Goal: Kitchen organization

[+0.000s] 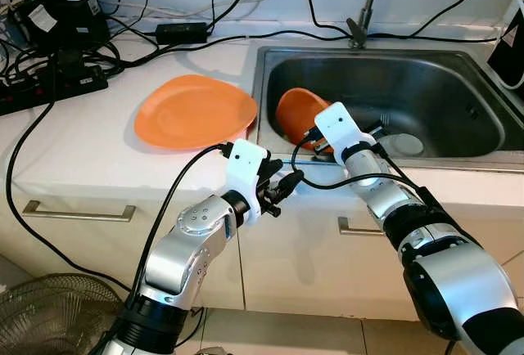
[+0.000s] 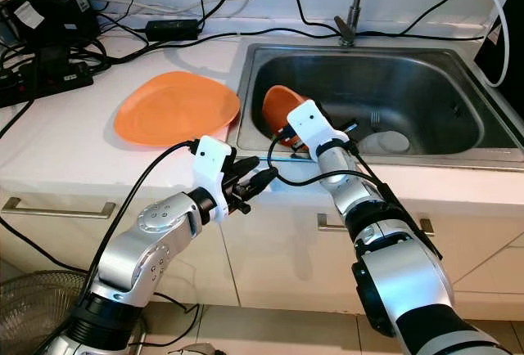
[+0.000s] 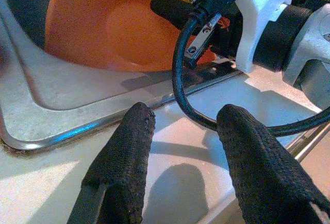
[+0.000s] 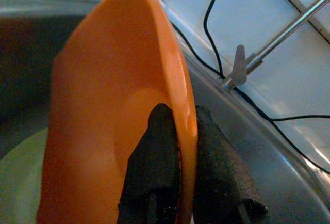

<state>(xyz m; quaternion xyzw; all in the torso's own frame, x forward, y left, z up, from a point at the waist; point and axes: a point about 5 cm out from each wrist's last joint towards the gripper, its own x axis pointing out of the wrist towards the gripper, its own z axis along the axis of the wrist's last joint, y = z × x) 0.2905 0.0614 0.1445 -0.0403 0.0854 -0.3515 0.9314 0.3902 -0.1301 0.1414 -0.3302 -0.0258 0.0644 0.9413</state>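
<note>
Orange bowl (image 1: 296,112) partly hidden behind right hand (image 1: 315,144); tap spout perhaps cropped.

Bright, even indoor light fills both head views, which are sharp throughout. The white countertop (image 1: 82,150) looks slightly washed out, and the steel sink (image 1: 426,85) carries soft pale reflections. The arms cast faint shadows on the cabinet fronts below. In the left wrist view, the black fingers (image 3: 121,167) are close and soft-edged. The right wrist view is dimmer, with the orange bowl (image 4: 103,105) blurred and shaded.
</note>
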